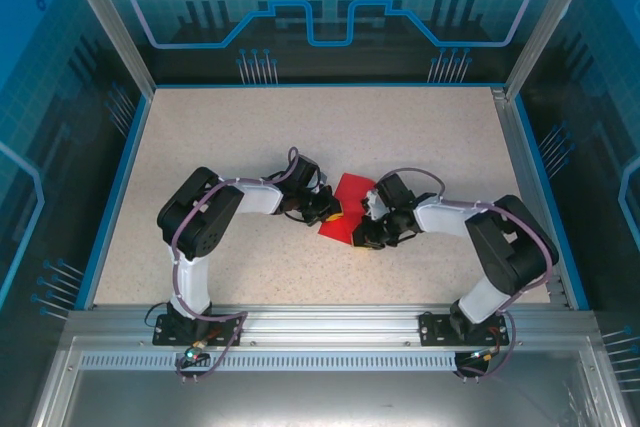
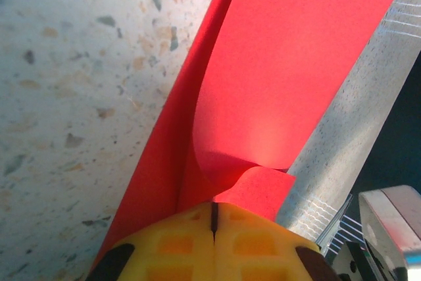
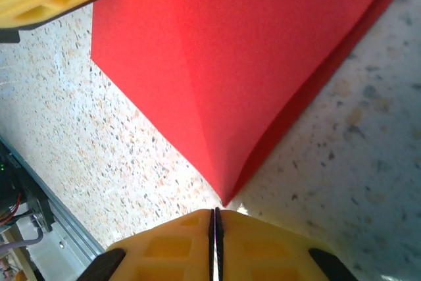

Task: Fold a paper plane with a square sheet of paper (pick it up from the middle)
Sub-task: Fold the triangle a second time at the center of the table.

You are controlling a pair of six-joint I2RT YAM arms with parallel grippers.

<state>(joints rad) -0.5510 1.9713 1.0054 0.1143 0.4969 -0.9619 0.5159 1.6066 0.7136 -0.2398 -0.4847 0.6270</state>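
From above: the square sheet of paper (image 1: 352,197) sits humped in the middle of the table (image 1: 250,127). The left gripper (image 1: 334,215) is at its left edge and the right gripper (image 1: 366,234) at its near corner. Left wrist: pads clamped tight, pinching a curled red edge, and the sheet arches up off the speckled top. Right wrist: 2 yellow pads slightly apart, with the paper's pointed corner ending right at their tips. Caught or just touching, can't tell.

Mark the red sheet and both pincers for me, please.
red sheet (image 1: 348,204): top view, middle of its visible face.
left pincer (image 2: 214,218): left wrist view, seam between its shut yellow pads.
right pincer (image 3: 215,228): right wrist view, gap between its slightly open yellow pads.
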